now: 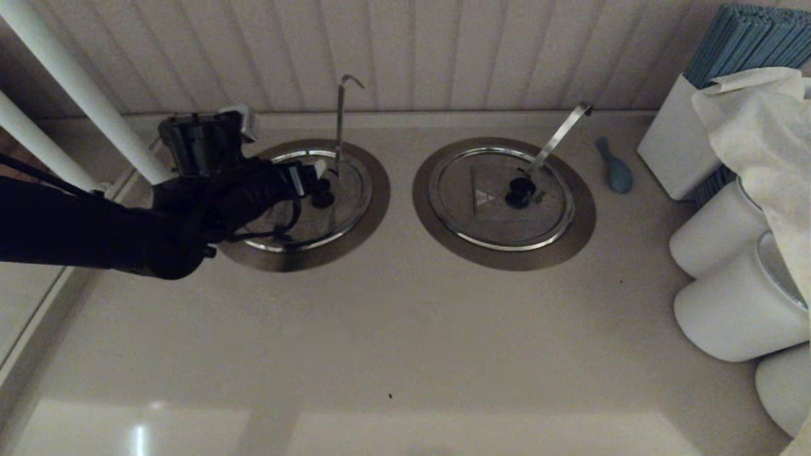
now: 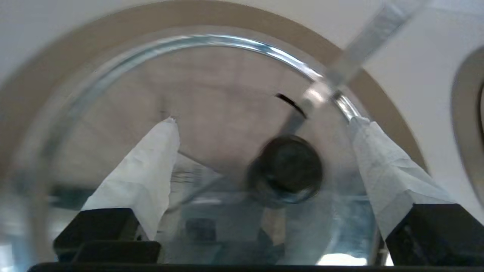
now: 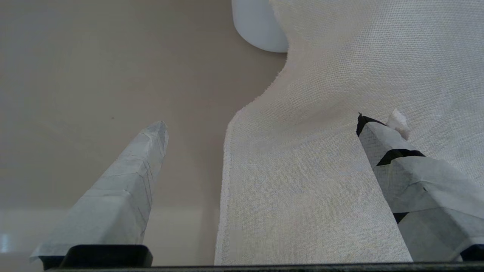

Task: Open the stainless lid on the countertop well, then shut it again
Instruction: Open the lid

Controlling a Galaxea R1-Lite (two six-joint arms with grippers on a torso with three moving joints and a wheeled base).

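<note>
The left tool was spread wide over the stainless lid, which sat flat in the countertop well on the counter. It should drop lower, centre the black knob between its fingers, then squeeze. The right tool, also wide, waited above a cloth.

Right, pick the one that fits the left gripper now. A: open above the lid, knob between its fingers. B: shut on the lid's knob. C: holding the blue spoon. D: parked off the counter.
A: the left gripper is open over the lid, with the black knob between its spread fingers, untouched.
</note>
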